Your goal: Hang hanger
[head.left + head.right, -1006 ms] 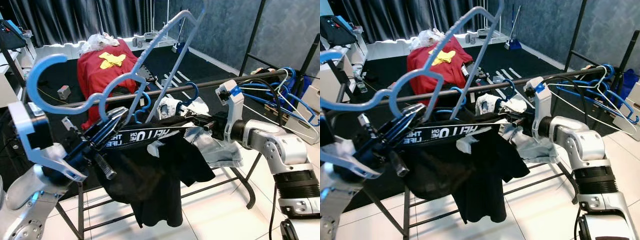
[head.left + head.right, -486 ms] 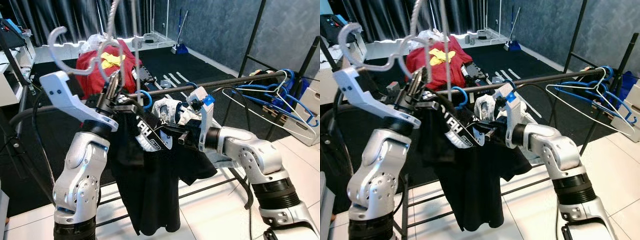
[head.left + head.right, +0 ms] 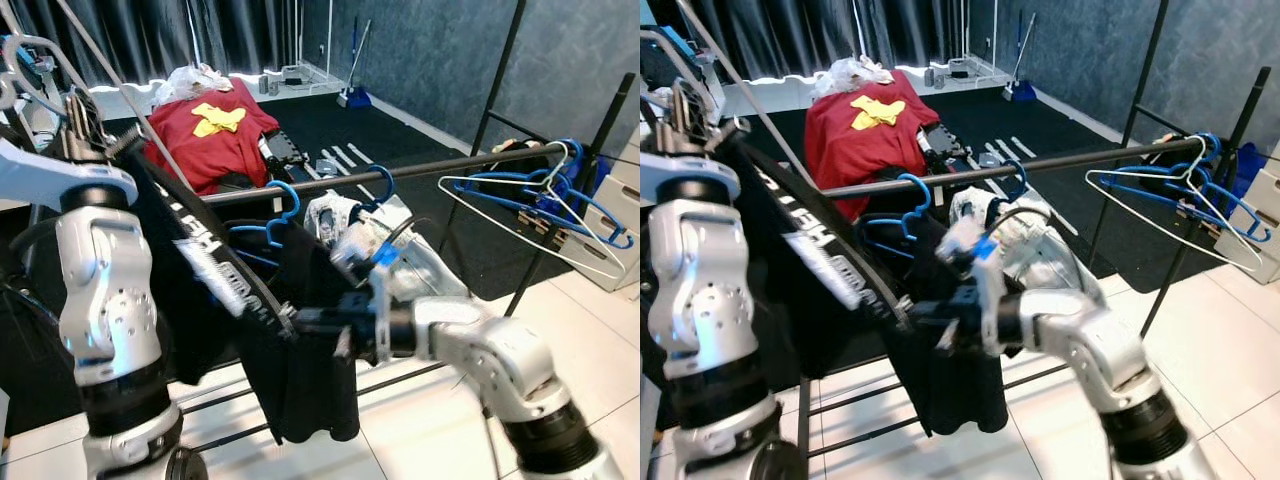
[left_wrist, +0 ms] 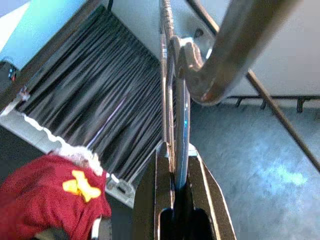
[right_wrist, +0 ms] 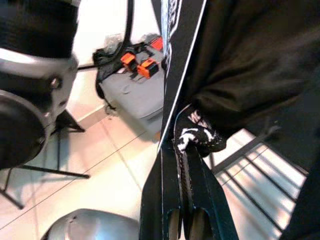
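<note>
Black shirt (image 3: 300,330) sags mid-frame across its pale hanger (image 4: 175,85); left tool (image 4: 176,165), upper left, clamps the hanger's neck so the hook can reach the rail (image 3: 400,172); right tool (image 5: 182,150) pinches a fold, keeping the fabric taut.

Bare rail (image 3: 440,167) between blue hangers (image 3: 545,190)

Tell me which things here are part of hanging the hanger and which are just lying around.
Part of the job: left gripper clamping the pale blue plastic hanger; right gripper pinching the black printed garment; dark metal rack rail.

Lying about: red shirt; empty blue and white hangers.
</note>
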